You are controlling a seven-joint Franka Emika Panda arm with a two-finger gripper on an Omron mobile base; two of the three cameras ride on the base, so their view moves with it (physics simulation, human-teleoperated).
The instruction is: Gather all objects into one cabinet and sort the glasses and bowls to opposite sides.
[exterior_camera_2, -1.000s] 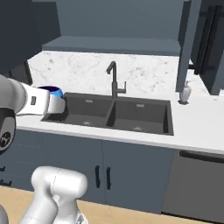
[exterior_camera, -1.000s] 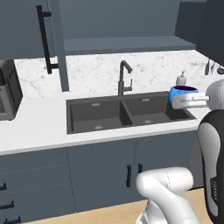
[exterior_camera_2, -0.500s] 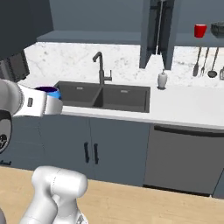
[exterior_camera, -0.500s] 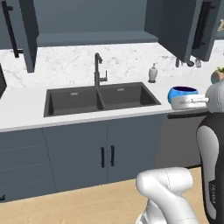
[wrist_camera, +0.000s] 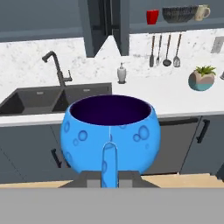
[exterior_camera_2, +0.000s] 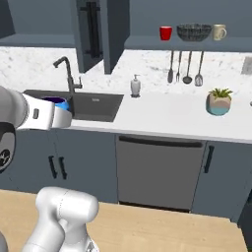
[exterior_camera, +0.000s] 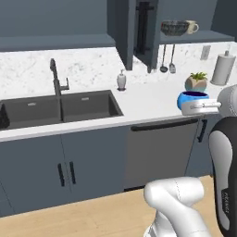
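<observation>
A simulated kitchen with slate-blue cabinets and a white marble table. The task looks most of the way done. On the open wall cabinet's shelf [exterior_camera_2: 197,43] stand three of the four items in a row: the red cup [exterior_camera_2: 166,33] at the left end, the large dark patterned bowl [exterior_camera_2: 193,32] in the middle, and the beige mug [exterior_camera_2: 219,32] at the right end. The tall cabinet door [exterior_camera_2: 91,32] with its black bar handle hangs open to the left of the shelf.

The small blue mug [wrist_camera: 110,132] is not yet on the shelf. It is held in the gripper [wrist_camera: 109,175], well short of the cabinet and out in front of the table edge. The fingers pinch the mug's handle, one on each side.

What seems left: place this mug on the shelf, apart from the dark bowl, then regroup so cup and mugs share one side, since the beige mug now sits beyond the bowl.

The white arm is folded close to its base, forearm roughly level, with the hand pointing forward toward the sink [exterior_camera_2: 93,104] and dishwasher front [exterior_camera_2: 160,170]. A soap dispenser [exterior_camera_2: 136,86] and potted plant [exterior_camera_2: 219,101] stand on the table.
</observation>
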